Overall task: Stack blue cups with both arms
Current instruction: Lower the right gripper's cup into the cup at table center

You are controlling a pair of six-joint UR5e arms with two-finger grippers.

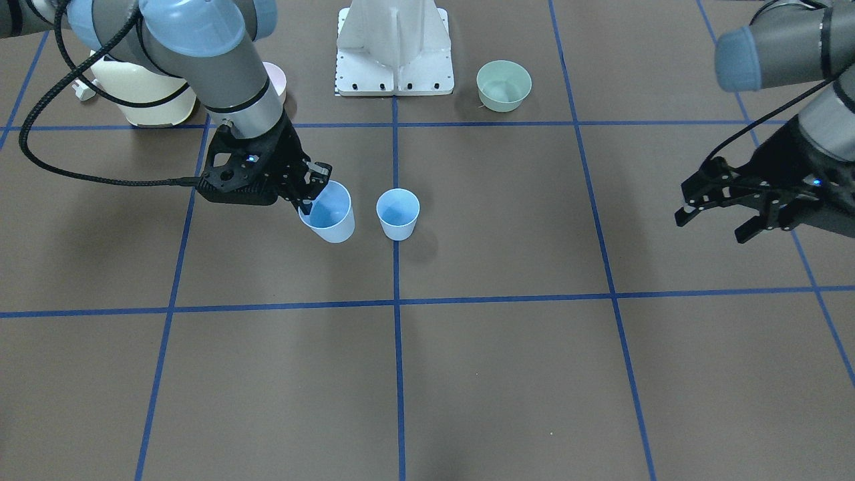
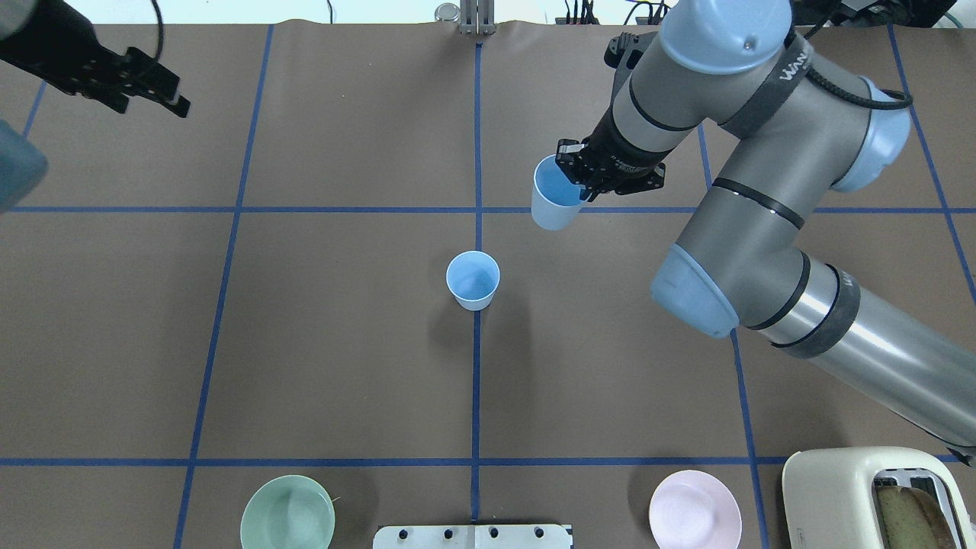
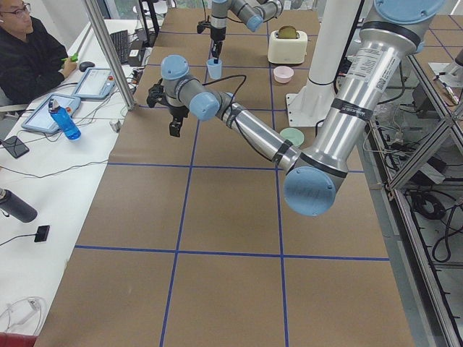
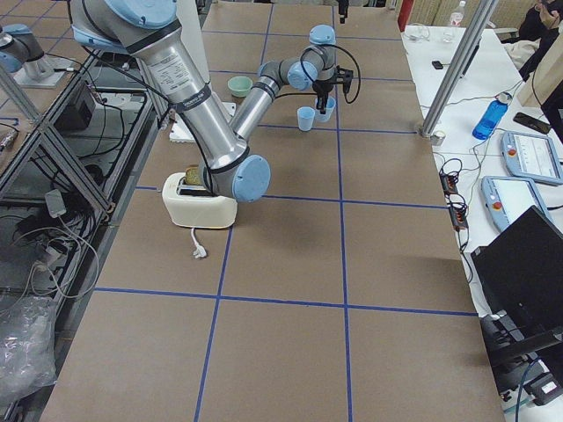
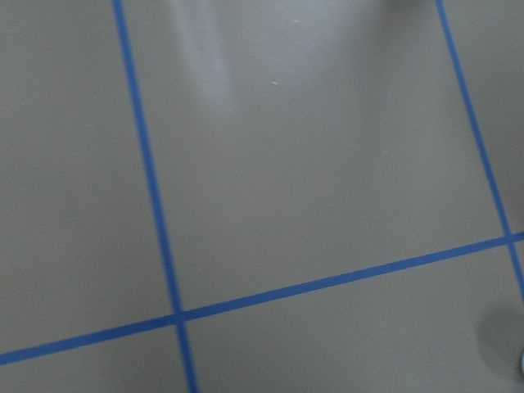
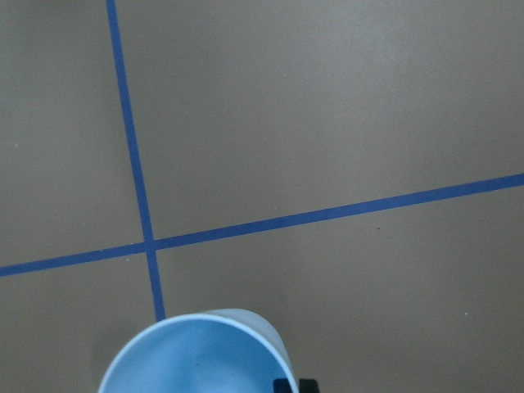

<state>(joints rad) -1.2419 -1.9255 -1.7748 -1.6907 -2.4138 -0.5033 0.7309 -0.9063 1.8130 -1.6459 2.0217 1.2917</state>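
The right claw (image 2: 583,189) is pinching one blue cup (image 2: 550,207) at a single spot on its rim, one finger inside the wall and one outside. The cup looks to hang clear of the table (image 2: 305,343), leaning a little. Seen from overhead, it sits at about half past one from the second cup (image 2: 473,280), which stands upright and alone on the centre line, near but not touching. The left claw (image 2: 179,97) is spread, holds nothing and hangs far off at ten o'clock.

The main risk, as I judge it, is that thin one-sided grip: the light cup could swing or slip from the fingers on the way over. If it arrives leaning, its base may catch the second cup's rim and tip it over, since nothing steadies it. Lowered too far, the outer finger could strike the lower rim. Let go too high, the cup could bounce out instead of nesting
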